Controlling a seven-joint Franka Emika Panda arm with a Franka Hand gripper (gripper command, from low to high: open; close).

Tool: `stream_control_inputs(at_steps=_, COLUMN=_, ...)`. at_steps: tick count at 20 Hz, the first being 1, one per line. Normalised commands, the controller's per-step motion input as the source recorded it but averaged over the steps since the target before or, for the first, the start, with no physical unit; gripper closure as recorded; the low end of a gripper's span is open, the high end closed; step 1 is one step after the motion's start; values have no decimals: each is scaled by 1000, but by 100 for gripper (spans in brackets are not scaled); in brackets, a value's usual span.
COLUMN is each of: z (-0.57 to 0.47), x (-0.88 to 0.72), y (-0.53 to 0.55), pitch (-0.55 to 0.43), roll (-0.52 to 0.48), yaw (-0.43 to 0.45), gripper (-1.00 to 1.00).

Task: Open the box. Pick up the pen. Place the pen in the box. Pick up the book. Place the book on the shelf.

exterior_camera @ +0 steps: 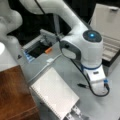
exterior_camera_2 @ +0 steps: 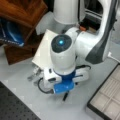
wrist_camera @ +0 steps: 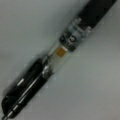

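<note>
The box (exterior_camera: pixel 108 27) stands open at a front view's right, lid raised, and its beige compartmented inside (exterior_camera_2: pixel 107 96) shows. The pen (wrist_camera: pixel 60 57), black with a silver section, lies diagonally on the grey table and fills the wrist view. In both front views only a short dark end of the pen (exterior_camera: pixel 81 85) (exterior_camera_2: pixel 65 96) pokes out from under the hand. The gripper (exterior_camera: pixel 98 87) (exterior_camera_2: pixel 63 90) hangs straight above the pen, very close to it, its fingers hidden by the hand. The white spiral-bound book (exterior_camera: pixel 53 92) (exterior_camera_2: pixel 46 50) lies flat on the table beside the reddish-brown shelf (exterior_camera: pixel 13 95) (exterior_camera_2: pixel 22 10).
A dark open recess with an orange piece (exterior_camera: pixel 48 50) sits behind the arm. A small metal part (exterior_camera: pixel 75 111) (exterior_camera_2: pixel 35 73) lies at the book's corner. Something blue (exterior_camera_2: pixel 11 33) sits under the shelf top. A black perforated board (exterior_camera_2: pixel 12 107) borders the table.
</note>
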Motion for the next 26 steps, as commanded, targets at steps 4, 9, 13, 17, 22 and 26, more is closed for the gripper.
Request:
stream_control_inputs(at_steps=4, z=-141, x=-64, y=2, pitch=-134, roll=-193, yaw=0, gripper=-100)
stream_control_inputs(at_steps=9, z=-191, x=-71, y=-16, pitch=-138, roll=-184, yaw=6, gripper=-100)
stream_control_inputs(at_steps=13, z=-201, x=-65, y=-26, pitch=-125, roll=-153, yaw=45, gripper=-100)
stream_control_inputs(at_steps=17, z=-128, x=-82, y=-7, pitch=-123, roll=-164, yaw=44, gripper=-100)
stream_control_inputs(at_steps=22, z=-97, x=-76, y=45, pitch=-135, roll=-148, yaw=57, gripper=-100)
stream_control_inputs(at_steps=26, z=-112, x=-86, y=108, pitch=-132, roll=-129, yaw=34, gripper=-100)
